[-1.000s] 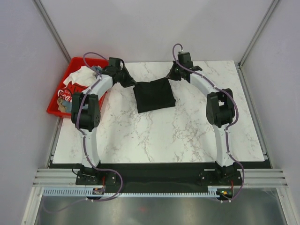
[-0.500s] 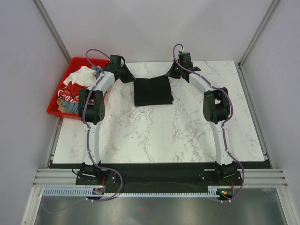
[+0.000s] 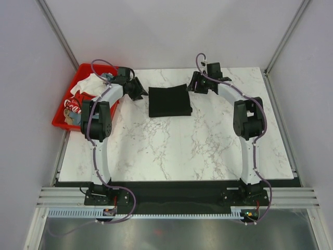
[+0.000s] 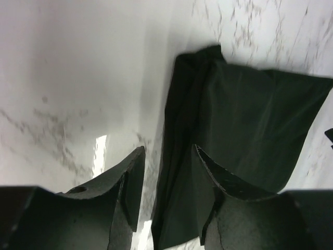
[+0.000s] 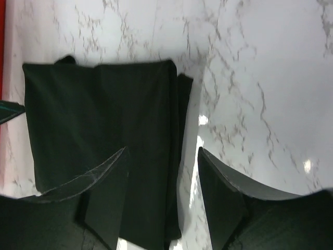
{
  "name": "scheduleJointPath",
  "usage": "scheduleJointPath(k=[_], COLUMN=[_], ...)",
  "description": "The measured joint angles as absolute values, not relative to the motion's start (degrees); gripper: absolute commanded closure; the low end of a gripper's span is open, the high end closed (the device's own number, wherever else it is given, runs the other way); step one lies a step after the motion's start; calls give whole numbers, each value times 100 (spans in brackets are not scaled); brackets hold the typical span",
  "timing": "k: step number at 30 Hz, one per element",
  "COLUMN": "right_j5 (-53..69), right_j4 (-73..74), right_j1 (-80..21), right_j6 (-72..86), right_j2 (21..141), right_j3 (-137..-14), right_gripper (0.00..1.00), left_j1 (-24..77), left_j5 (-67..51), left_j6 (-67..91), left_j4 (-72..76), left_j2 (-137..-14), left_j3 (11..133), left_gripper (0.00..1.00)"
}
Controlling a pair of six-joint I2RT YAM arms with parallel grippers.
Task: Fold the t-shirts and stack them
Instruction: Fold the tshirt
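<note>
Plainly, the work is only partly done. At the far left the red plastic bin point(image 3: 57, 123) holds a rumpled heap of t-shirts: a white tee point(image 3: 88, 83), a red Coca-Cola tee point(image 3: 77, 105) and a bit of grey-blue cloth point(image 3: 74, 119) at the near end, none of them folded. Next comes the left hand point(image 4: 168, 151), its fingers spread and holding nothing, poised over the left edge of the black tee point(image 3: 169, 101). That tee lies flat on the marble worktop point(image 3: 208, 151), toward the far side and between the two hands, folded into a compact rectangle. On the right, the right hand point(image 5: 162, 151) hovers over the tee's right edge, its fingers likewise apart and empty. By my reading one shirt is folded and set down as the base of the stack; the shirts in the bin are left to fetch, fold and lay on top of it
</note>
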State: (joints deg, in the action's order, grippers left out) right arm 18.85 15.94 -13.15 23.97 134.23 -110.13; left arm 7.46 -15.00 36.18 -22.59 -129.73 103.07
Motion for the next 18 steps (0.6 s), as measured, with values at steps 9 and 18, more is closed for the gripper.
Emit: scheduleJointPath(k=[9, 18], right_j5=[2558, 3020], right_j4=[1769, 1868], right_j1=[-1267, -1291], right_j6=[1503, 1173], right_j2=[12495, 12623], right_j3=[-9767, -9603], right_gripper=[36, 40], left_j1=[1144, 1197], left_j5=[-1551, -1490], left_j6=[3308, 3293], left_j4=[-2250, -2261], left_j2=[-12232, -12274], left_j3=[9330, 9035], left_gripper=[51, 53])
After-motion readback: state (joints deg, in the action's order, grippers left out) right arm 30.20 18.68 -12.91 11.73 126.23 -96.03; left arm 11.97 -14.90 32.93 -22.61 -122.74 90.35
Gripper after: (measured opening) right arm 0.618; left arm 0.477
